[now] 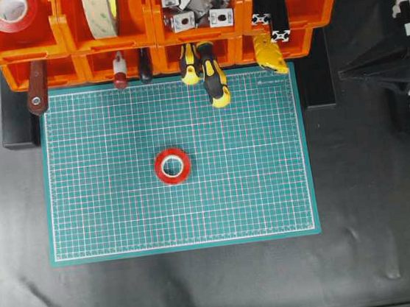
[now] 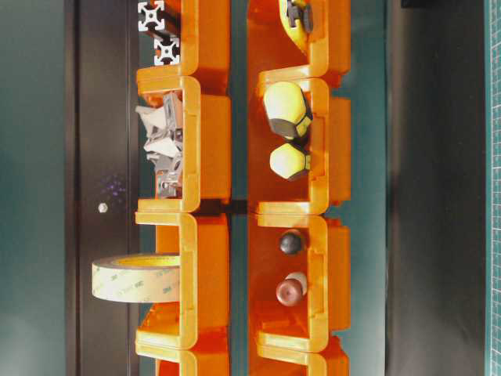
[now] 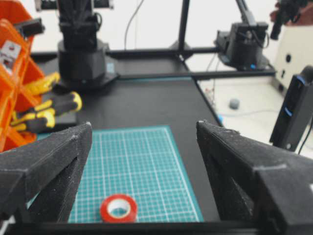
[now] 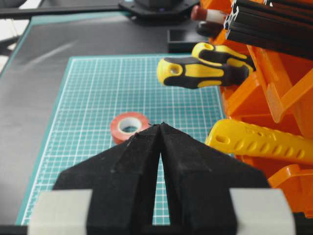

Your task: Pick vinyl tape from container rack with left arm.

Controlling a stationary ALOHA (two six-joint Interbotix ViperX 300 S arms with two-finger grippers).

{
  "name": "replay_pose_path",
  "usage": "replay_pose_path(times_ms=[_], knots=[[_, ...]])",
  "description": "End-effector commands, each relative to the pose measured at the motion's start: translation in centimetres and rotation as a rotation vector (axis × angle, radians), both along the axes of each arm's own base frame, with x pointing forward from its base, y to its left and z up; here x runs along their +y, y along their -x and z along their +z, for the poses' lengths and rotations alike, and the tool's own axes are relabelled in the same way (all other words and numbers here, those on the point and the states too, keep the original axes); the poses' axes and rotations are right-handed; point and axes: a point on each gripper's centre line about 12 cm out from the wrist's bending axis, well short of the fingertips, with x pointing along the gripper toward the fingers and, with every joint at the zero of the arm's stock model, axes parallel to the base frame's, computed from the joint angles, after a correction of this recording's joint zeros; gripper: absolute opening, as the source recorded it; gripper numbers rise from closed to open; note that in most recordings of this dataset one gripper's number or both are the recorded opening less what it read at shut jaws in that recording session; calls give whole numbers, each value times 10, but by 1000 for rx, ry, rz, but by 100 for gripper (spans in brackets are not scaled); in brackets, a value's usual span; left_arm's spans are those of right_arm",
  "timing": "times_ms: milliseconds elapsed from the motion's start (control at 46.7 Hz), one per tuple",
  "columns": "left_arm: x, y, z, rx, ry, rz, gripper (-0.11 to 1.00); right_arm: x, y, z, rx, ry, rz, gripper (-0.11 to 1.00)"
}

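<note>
Left wrist view, vinyl tape [image 3: 119,208] flat on mat, between spread left fingers [image 3: 46,169], untouched.

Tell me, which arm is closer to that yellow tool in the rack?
Right. The right fingers sit off to the right of the tool; the left fingers are far across the mat.

Two red tape rolls [image 1: 172,165] [image 1: 12,10] (one binned), one cream roll [image 1: 100,10].

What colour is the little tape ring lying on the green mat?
Red with a white core, clearest in the overhead view.
</note>
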Motion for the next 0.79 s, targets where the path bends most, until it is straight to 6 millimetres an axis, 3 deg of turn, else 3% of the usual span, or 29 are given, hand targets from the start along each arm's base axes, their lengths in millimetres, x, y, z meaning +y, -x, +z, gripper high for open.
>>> replay_pose_path(times_ms=[0, 214, 771], knots=[[0, -1, 1, -5, 5, 4, 83, 0, -2, 10, -43, -2, 1, 0], [2, 0, 3, -26, 30, 12, 83, 0, -4, 23, -156, 4, 1, 0], [4, 2, 0, -26, 55, 23, 83, 0, -5, 23, -158, 14, 2, 0]])
